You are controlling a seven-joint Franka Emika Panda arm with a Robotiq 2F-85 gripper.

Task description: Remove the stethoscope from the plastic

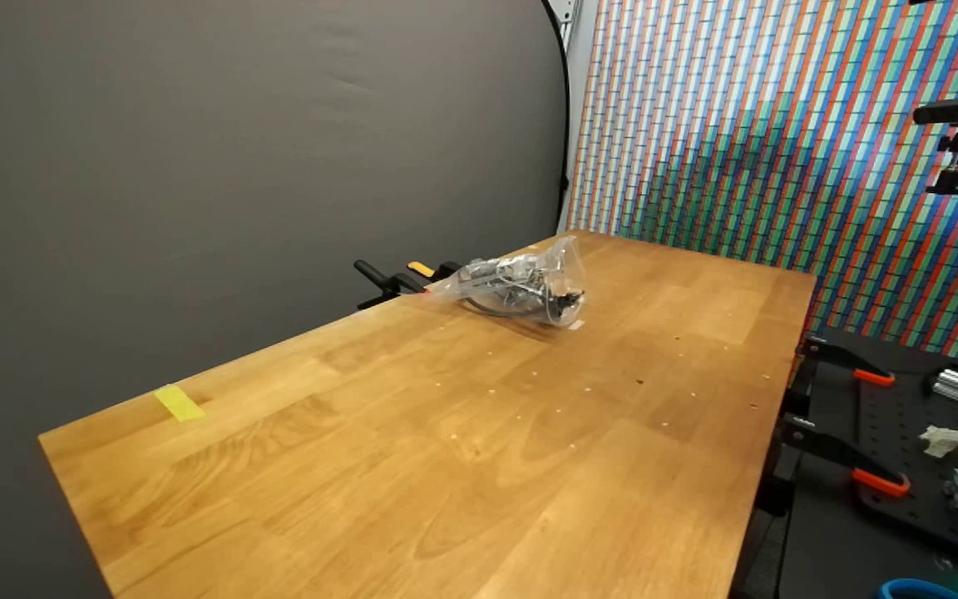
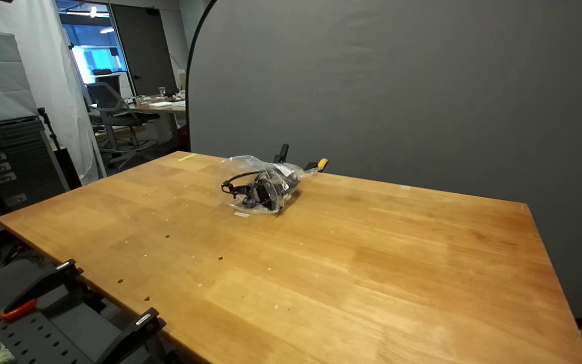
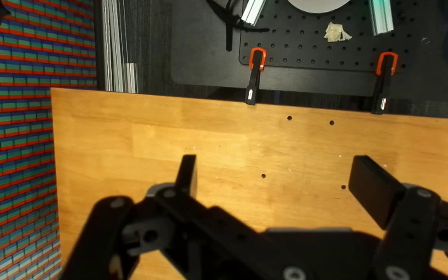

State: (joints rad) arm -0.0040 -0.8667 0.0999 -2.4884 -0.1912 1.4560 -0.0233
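Note:
A clear plastic bag (image 1: 560, 270) lies on the wooden table by its edge. The bag also shows in an exterior view (image 2: 244, 164). Inside it is a dark bundle with black tubing, which looks like the stethoscope (image 1: 564, 301); it also shows in an exterior view (image 2: 258, 194). Its exact shape is blurred by the wrinkled plastic. My gripper (image 3: 273, 170) shows only in the wrist view. Its fingers are wide apart with nothing between them, over bare tabletop. Neither bag nor stethoscope shows in the wrist view.
The wooden table (image 1: 446, 466) has small holes. Clamp handles (image 2: 323, 164) stand at the edge behind the bag. Orange-tipped clamps (image 3: 383, 81) overlap the opposite edge, beside a black perforated plate (image 3: 305, 54). A grey backdrop (image 1: 279, 150) stands behind the table. Yellow tape (image 1: 180, 403) marks one edge.

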